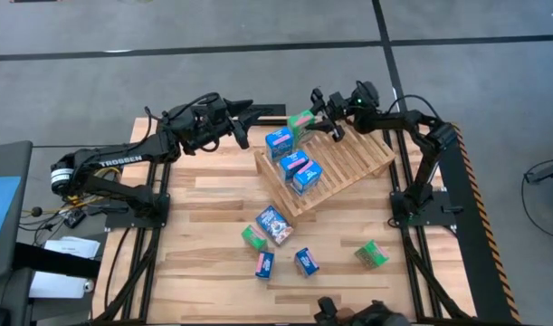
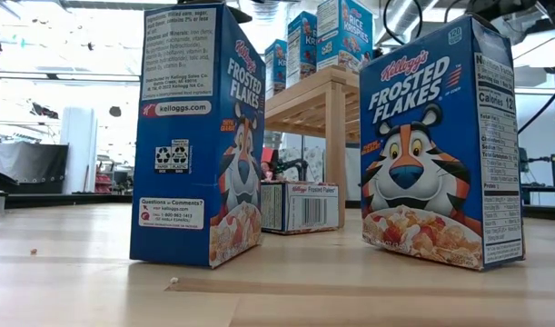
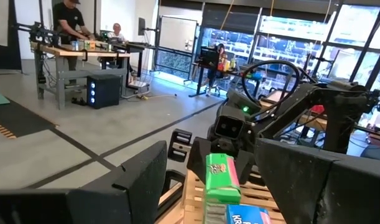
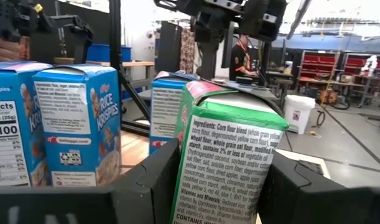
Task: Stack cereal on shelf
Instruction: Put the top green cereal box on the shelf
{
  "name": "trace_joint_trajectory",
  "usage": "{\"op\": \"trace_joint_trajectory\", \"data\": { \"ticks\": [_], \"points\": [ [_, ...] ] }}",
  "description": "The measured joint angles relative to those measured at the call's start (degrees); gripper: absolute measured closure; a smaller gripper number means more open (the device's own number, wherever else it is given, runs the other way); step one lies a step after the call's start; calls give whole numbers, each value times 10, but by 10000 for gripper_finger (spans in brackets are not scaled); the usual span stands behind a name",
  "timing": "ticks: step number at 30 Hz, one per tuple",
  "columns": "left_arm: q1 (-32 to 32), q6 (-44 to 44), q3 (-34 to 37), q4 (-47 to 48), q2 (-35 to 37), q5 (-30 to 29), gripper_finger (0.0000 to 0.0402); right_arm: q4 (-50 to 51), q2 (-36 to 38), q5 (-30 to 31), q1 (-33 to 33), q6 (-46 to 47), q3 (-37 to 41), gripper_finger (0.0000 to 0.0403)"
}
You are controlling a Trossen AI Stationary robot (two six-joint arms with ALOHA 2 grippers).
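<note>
Worktop (image 1: 213, 208) carries the slatted shelf (image 1: 357, 163), turned at an angle, w/ three blue boxes (image 1: 294, 163) already lined up along its left side. Five more cereal boxes (image 1: 274, 225) sit loose on the planks near the front.

Right end effector (image 1: 314, 116) is at the shelf's back left corner, pinching a green box (image 4: 224, 162) upright between its fingers, just beside the blue row.

Left end effector (image 1: 258, 113) hangs spread & empty just off that corner.

Step in hand, by my read: placing the green box. Next: lower it square onto the slats, then let go w/o nudging the neighbours.
</note>
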State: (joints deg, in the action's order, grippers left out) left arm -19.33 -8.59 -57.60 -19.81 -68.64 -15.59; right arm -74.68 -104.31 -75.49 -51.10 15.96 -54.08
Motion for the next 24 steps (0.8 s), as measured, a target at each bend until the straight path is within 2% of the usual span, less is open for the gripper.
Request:
{"op": "trace_joint_trajectory", "data": {
  "ticks": [24],
  "points": [
    [0,4,0,0,0,-1,168,62,1,-21,-4,5,-1,209]
  ]
}}
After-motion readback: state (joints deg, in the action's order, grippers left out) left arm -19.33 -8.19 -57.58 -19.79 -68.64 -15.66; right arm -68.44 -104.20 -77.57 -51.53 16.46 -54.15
